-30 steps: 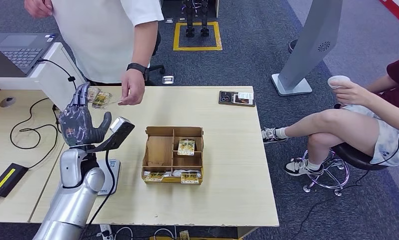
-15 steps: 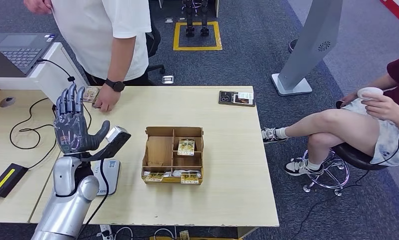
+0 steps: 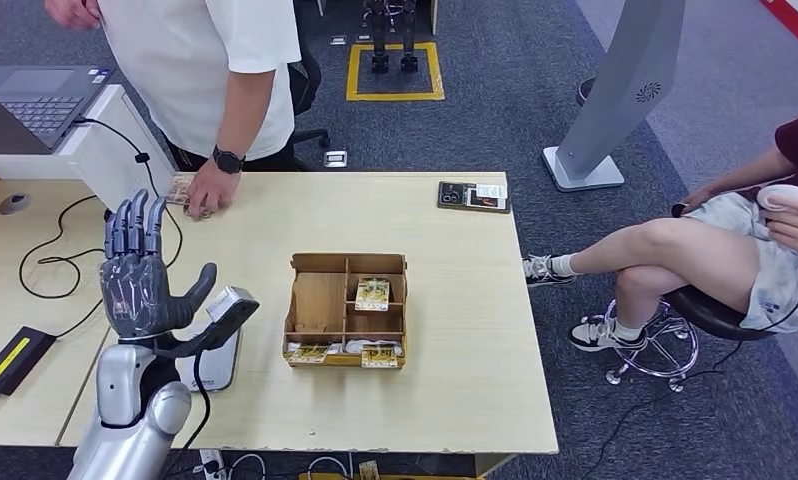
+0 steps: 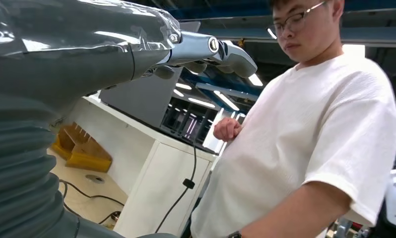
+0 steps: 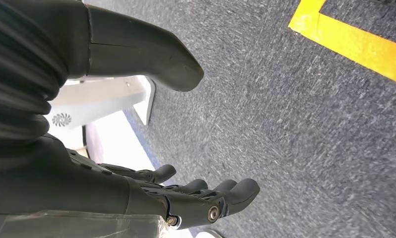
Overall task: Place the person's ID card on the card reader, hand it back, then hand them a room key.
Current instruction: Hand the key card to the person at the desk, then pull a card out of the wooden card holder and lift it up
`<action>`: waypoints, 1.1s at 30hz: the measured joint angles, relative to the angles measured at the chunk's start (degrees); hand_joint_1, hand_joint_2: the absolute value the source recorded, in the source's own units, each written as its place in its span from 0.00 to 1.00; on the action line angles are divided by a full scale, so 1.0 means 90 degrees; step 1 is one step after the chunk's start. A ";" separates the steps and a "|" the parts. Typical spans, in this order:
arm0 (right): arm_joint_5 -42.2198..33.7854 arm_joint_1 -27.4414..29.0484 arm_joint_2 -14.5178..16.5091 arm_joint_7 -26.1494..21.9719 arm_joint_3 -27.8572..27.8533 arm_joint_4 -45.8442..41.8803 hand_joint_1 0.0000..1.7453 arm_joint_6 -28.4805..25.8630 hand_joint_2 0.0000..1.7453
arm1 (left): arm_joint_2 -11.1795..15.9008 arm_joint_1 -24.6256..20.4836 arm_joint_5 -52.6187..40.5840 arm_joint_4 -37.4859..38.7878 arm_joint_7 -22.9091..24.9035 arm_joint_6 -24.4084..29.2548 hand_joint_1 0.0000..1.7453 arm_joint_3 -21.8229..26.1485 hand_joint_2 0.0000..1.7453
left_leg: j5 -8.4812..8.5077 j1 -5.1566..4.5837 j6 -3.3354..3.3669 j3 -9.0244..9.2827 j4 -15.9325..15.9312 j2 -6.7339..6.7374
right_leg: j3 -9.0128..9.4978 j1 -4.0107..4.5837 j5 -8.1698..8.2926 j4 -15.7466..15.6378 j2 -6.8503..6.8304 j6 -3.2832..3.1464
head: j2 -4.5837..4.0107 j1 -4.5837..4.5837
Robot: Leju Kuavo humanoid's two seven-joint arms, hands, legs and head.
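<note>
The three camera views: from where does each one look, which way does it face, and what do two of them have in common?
Head view: high on the body, facing forward and down at the table; the raised left robot hand shows.
Left wrist view: behind the left robot hand, facing up at the person in a white shirt.
Right wrist view: behind the hanging right robot hand, facing the grey carpet.
Shared: head and left wrist views both show the left robot hand and the person.

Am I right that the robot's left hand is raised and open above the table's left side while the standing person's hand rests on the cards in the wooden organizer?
Not quite. The left hand is raised and open, but the head view shows the person's hand resting on cards at the table's far left edge, well apart from the wooden organizer.
</note>
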 joint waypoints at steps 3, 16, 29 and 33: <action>-0.0094 0.0074 -0.0026 -0.0101 -0.0039 0.0011 0.00 -0.0062 1.00 | 0.0017 0.0368 -0.0073 -0.0366 -0.0120 0.0140 0.00 -0.0043 1.00 | -0.0007 0.0000 0.0000 -0.0005 0.0000 -0.0001 | -0.0002 0.0000 -0.0005 -0.0001 -0.0003 0.0002 | 0.0000 0.0000; -0.0445 0.0248 -0.0040 -0.0511 -0.0247 0.0093 0.00 -0.0230 1.00 | -0.0360 0.2006 0.1345 -0.1791 -0.2374 0.0263 0.00 -0.0188 1.00 | -0.0013 0.0000 -0.0003 -0.0005 -0.0001 0.0001 | -0.0005 0.0000 -0.0007 -0.0004 -0.0002 0.0004 | 0.0000 0.0001; -0.0496 0.0245 -0.0042 -0.0604 -0.0308 0.0094 0.00 -0.0235 1.00 | -0.0522 0.2386 0.1350 -0.1947 -0.2657 0.0265 0.00 -0.1224 1.00 | -0.0012 0.0000 -0.0003 -0.0003 0.0000 0.0000 | -0.0005 0.0000 -0.0007 -0.0005 -0.0002 0.0004 | 0.0000 0.0001; -0.0498 0.0245 -0.0042 -0.0559 -0.0308 0.0094 0.00 -0.0178 1.00 | -0.0405 0.2354 0.1361 -0.1861 -0.2466 0.0265 0.00 -0.1564 1.00 | -0.0013 0.0000 -0.0003 -0.0003 0.0000 0.0000 | -0.0005 0.0000 -0.0007 -0.0005 -0.0002 0.0004 | 0.0000 0.0000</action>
